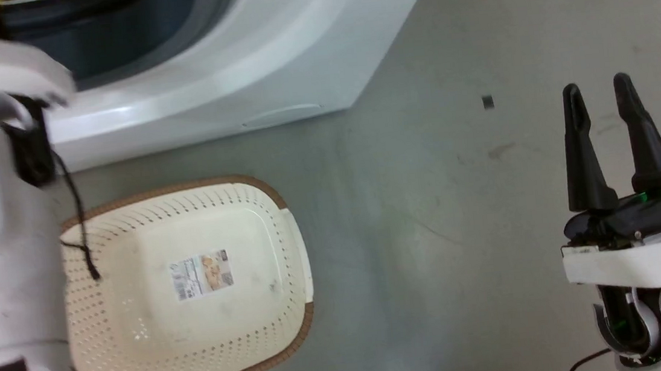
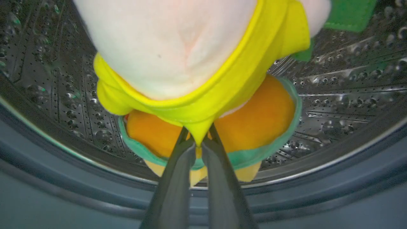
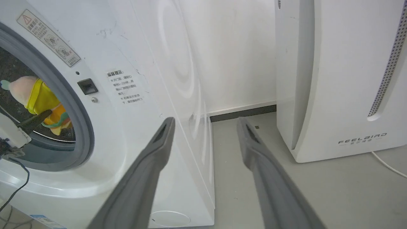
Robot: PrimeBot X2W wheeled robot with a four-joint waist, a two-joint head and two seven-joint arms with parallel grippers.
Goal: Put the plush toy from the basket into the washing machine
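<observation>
While the basket (image 1: 289, 224) is sitting on the floor (image 1: 442, 211) with just its sticker inside, the plush toy (image 2: 178, 57) is hanging within the washing machine (image 1: 269, 52), past the grey seal and over the steel drum (image 2: 349, 82). By my judgement, the carrying is looking done, and what is remaining is the release and pulling the arm out. The left tool (image 2: 197, 140) is pinching a fold of the toy's yellow top, fingers nearly together on the cloth. The right tool (image 1: 596, 85) is hovering over the floor, fingers apart, holding nothing.
</observation>
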